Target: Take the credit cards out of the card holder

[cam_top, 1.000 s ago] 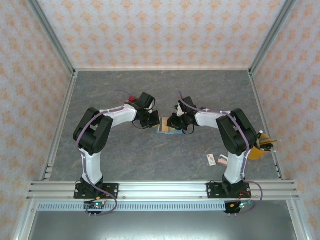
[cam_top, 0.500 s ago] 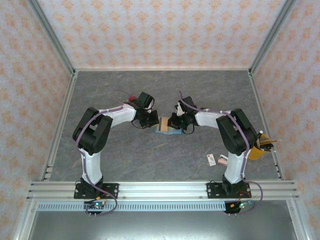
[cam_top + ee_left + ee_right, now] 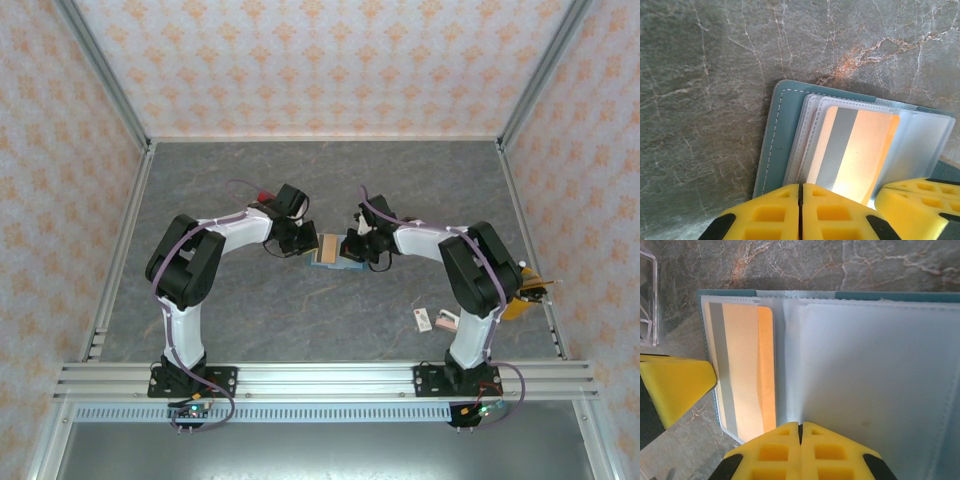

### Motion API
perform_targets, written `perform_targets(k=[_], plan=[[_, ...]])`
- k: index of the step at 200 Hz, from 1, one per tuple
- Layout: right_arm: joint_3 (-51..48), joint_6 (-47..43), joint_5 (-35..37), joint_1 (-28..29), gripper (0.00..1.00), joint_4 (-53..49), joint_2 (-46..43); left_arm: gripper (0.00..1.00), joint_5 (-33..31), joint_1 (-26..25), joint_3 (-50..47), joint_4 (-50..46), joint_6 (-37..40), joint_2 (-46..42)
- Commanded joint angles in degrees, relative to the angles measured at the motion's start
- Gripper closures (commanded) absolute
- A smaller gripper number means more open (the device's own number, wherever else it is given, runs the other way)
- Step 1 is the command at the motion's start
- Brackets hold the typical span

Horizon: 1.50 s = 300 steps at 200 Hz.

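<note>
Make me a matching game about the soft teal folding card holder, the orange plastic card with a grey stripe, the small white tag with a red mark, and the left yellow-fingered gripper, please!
Things:
1. card holder
2. orange card
3. white tag
4. left gripper

Places and states:
A. shut, fingers pressed together
B. spread open, inside facing up
C. tucked in a clear sleeve
D. on the bare grey stone table

Pairs: 1-B, 2-C, 3-D, 4-A.

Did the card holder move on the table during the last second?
No: the card holder lies as far from the white tag as before.
</note>
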Motion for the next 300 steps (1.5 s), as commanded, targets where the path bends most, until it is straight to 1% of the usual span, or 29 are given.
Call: perform_targets(k=[1,14,27,45,57,89,154,198,235,256,290,300], plan=[[-1.1,-0.5,-1.5,-0.1,1.00,0.5,-1.7,0.92,-3.9,-0.1,-0.7,-5.5,1.5,1.5],[-0.7,0.1,-5.2,-0.1,1.00,2.2,-1.2,0.92,-3.7,-0.1,-0.6,-5.4,1.6,1.7],[0.0,0.7,-6.6,-0.1,0.93,2.8,-0.3,0.93,-3.3,-0.1,-0.7,-5.4,1.6,1.9],[1.2,0.8,-6.5,-0.1,0.84,2.2,1.0,0.93,-2.8,-0.1,-0.9,-5.1,1.6,2.3],[1.8,1.0,-6.0,-0.1,0.81,1.8,2.0,0.93,-2.5,-0.1,-1.0,-5.0,1.6,2.5],[2.6,1.5,-4.8,-0.1,0.79,1.7,3.5,0.93,-2.2,-0.1,-1.4,-4.9,1.6,2.8],[2.1,3.8,-8.7,-0.1,0.81,7.4,4.7,0.94,-1.4,-0.1,-2.7,-3.8,1.2,2.8],[2.2,4.9,-9.2,-0.1,0.84,9.5,5.4,0.94,0.2,-0.1,-4.4,-2.3,1.0,3.1],[3.5,3.6,-7.9,-0.1,0.87,7.4,6.2,0.95,1.5,-0.6,-5.6,-2.0,1.1,2.2],[4.7,2.3,-6.5,-0.1,0.91,4.6,6.7,0.96,2.0,-1.2,-5.3,-2.4,1.6,1.8],[5.6,0.4,-3.6,-0.1,1.00,0.2,5.7,0.95,-0.9,-1.1,-4.1,-4.7,2.3,1.1],[5.5,0.1,-3.0,-0.1,1.00,-0.7,4.9,0.94,-1.7,-0.9,-3.8,-5.2,2.2,0.7]])
